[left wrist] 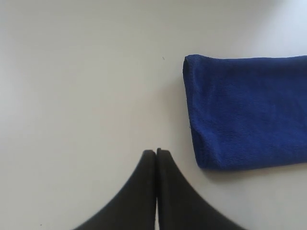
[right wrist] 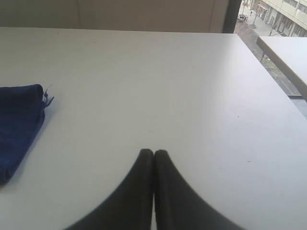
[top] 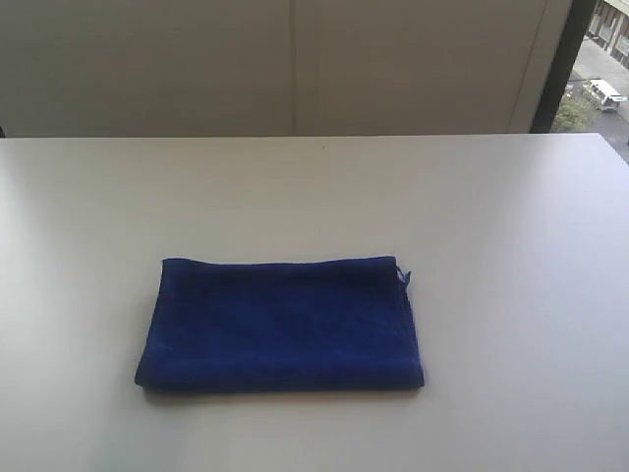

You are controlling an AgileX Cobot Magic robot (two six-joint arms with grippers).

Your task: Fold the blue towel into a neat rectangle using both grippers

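Towel [top: 280, 324] flat on the white table [top: 491, 197], deep blue, folded down into a tidy rectangle, long sides running across the exterior view. Sitting a little left of centre and toward the near edge, layers stacked, far edge fairly straight, near left corner bulging out just a touch. Small wisp [top: 403, 276] sticking up at the far right corner (tag or loose thread, too small to tell). Over to the left gripper [left wrist: 157, 152] now: black jaws pressed tight together, tip against tip, nothing pinched between them. Moving high over bare tabletop just beside one short end of the towel, a clear strip of white between the two, no contact with the cloth. Touching the table or hanging just above it? Neither, it hangs well above. Folded end of the cloth rounded and plump on that side, soft nap catching the light. And the right gripper [right wrist: 154, 152]: same story, jaws closed flat against each other, empty, pointing out over open tabletop. Well apart from the towel here, only the wispy corner and a slice of blue showing at the edge of that wrist view. Beyond the table, a pale panelled wall [top: 295, 69], a dark window frame [top: 560, 69], and a bit of street [top: 604, 74] outside with something white parked on it. Second table [right wrist: 285, 52] off past the far corner in the right wrist view, near the window.
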